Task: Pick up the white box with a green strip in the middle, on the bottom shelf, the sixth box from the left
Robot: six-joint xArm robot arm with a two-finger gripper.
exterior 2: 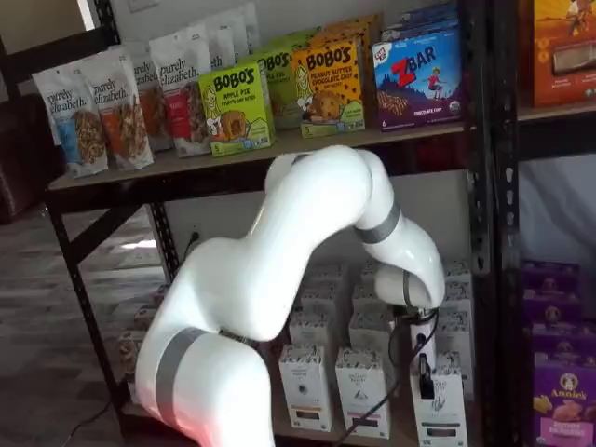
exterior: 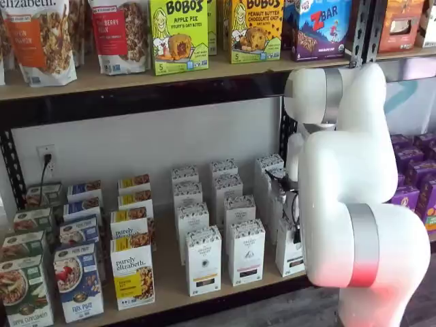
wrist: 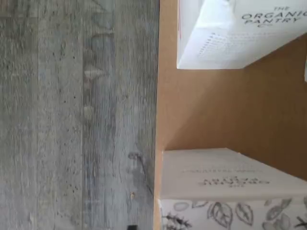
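Note:
The white box (exterior: 289, 253) stands at the right end of the front row on the bottom shelf (exterior: 169, 287), partly behind the arm; its strip is too hidden to tell the colour. It also shows in a shelf view (exterior 2: 440, 412). My gripper (exterior 2: 424, 377) hangs just in front of this box; only a black finger and a cable show, so I cannot tell its state. In a shelf view the gripper (exterior: 293, 214) is a dark shape at the arm's edge. The wrist view shows two white cartons (wrist: 230, 33) (wrist: 225, 184) on the light-wood board (wrist: 230, 110).
Like white cartons (exterior: 203, 260) (exterior: 246, 251) stand left of the target, with several rows behind. A "purely elizabeth" box (exterior: 132, 275) is further left. A black upright (exterior 2: 480, 186) and purple boxes (exterior 2: 562, 400) are to the right. Grey floor (wrist: 76, 115) lies beside the shelf edge.

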